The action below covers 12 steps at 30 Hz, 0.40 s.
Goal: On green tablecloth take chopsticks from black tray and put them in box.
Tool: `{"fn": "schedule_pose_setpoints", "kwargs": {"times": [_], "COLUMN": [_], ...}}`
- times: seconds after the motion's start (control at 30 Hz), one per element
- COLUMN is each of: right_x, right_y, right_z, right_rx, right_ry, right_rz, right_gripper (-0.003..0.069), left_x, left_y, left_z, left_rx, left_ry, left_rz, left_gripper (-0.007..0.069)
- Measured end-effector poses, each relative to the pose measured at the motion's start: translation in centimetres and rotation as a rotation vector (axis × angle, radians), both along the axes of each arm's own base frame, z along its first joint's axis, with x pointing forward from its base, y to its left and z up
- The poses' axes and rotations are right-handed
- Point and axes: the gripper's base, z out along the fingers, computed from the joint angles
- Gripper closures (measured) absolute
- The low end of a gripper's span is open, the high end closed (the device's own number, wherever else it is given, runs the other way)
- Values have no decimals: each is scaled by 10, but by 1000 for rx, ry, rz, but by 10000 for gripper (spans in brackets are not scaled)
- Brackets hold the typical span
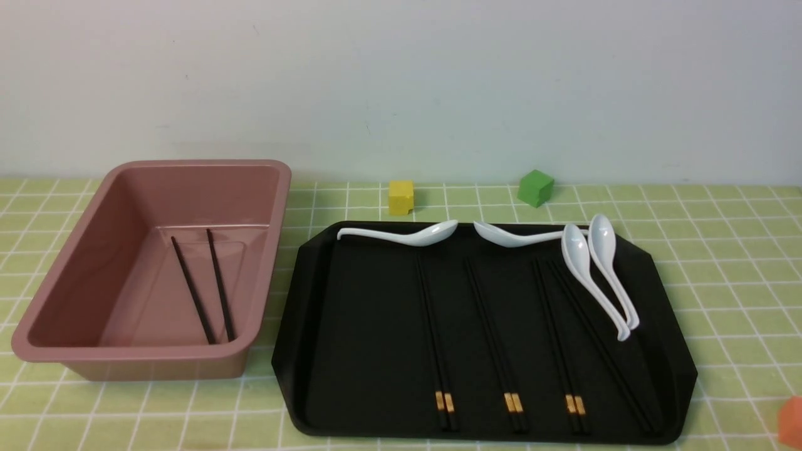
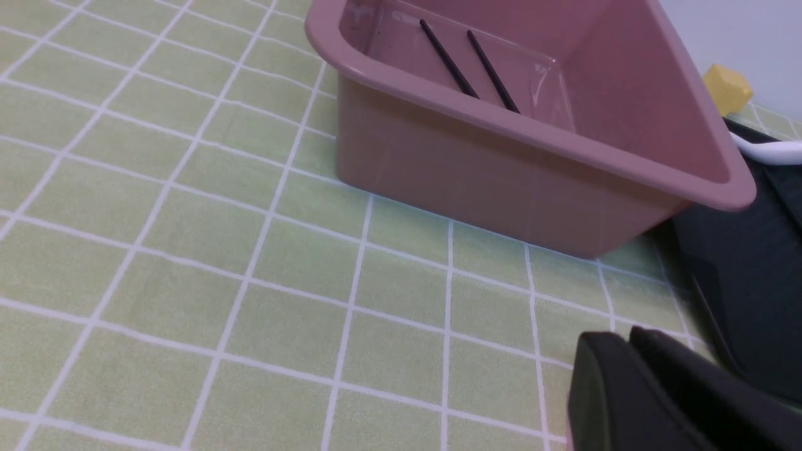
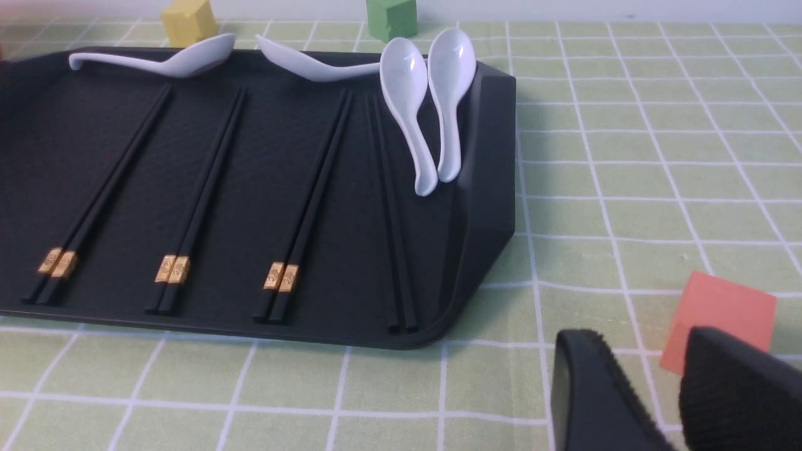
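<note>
The pink box (image 1: pixel 94 250) stands on the green tablecloth (image 1: pixel 720 282) at the left, with one pair of black chopsticks (image 1: pixel 220 288) lying inside. The black tray (image 1: pixel 351 326) lies right of it and holds several pairs of chopsticks (image 1: pixel 432 332) side by side, gold bands toward me. Neither gripper shows in the front view. In the left wrist view my left gripper (image 2: pixel 623 338) is shut and empty, low over the cloth near the box (image 2: pixel 470 169). In the right wrist view my right gripper (image 3: pixel 642 341) is open and empty, beside the tray's (image 3: pixel 489 156) near right corner.
Several white spoons (image 1: pixel 401 237) lie along the tray's far edge and right side. A yellow cube (image 1: pixel 401 197) and a green cube (image 1: pixel 535 188) sit behind the tray by the wall. An orange cube (image 3: pixel 717 313) sits just beyond my right gripper.
</note>
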Motion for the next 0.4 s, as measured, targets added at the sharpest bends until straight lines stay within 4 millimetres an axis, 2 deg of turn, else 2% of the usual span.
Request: {"fn": "schedule_pose_setpoints", "kwargs": {"times": [0.4], "right_x": [0], "right_y": [0], "right_z": [0], "right_rx": [0], "right_ry": [0], "right_rz": [0], "right_gripper": [419], "left_x": [0], "left_y": [0], "left_z": [0], "left_rx": [0], "left_ry": [0], "left_rz": [0], "left_gripper": [561]}}
